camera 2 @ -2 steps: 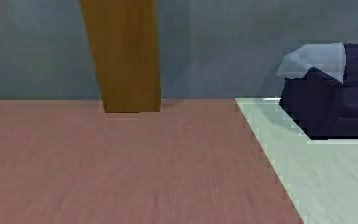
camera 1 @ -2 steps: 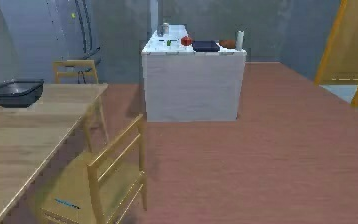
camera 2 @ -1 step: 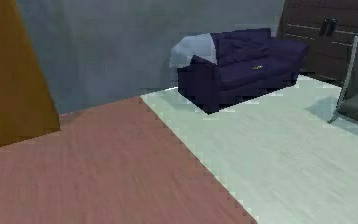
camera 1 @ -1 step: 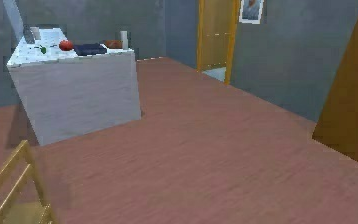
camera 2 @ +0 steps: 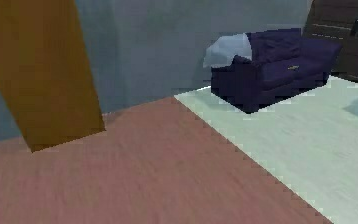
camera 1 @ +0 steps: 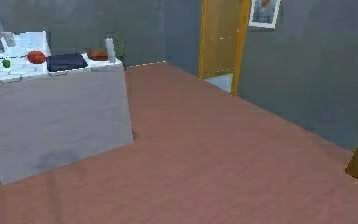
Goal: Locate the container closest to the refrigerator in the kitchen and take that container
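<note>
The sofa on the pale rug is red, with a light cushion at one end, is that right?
Not quite: the sofa is dark blue, not red, as the arm side view shows. It does stand on the pale rug, with a light cushion at one end.

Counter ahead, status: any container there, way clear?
Counter holds red blobs, dark blue thing, pale upright thing. Container not told apart. Bare floor before it.

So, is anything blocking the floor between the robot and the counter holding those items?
Nothing visible: bare floor reaches the grey counter. Which item on top is the one wanted, I cannot tell.
</note>
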Controlling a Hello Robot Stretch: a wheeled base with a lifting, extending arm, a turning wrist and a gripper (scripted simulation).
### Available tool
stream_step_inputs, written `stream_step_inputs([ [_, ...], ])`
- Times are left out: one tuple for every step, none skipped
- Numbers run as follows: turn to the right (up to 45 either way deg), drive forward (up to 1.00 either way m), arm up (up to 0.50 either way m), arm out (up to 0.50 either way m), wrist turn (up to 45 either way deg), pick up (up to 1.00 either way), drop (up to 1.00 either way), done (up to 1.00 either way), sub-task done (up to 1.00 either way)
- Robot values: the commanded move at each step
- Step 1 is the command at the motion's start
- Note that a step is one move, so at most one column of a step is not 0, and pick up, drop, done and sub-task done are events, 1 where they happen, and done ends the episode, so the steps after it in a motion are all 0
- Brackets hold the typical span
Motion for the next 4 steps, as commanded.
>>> stream_step_inputs([
  [-42.0,0.00,0.00,0.00,0.0,0.00,0.00,0.00,0.00],
  [0.0,0.85,0.00,0.00,0.0,0.00,0.00,0.00,0.00],
  [-45.0,0.00,0.00,0.00,0.0,0.00,0.00,0.00,0.00],
  [42.0,0.00,0.00,0.00,0.0,0.00,0.00,0.00,0.00],
])
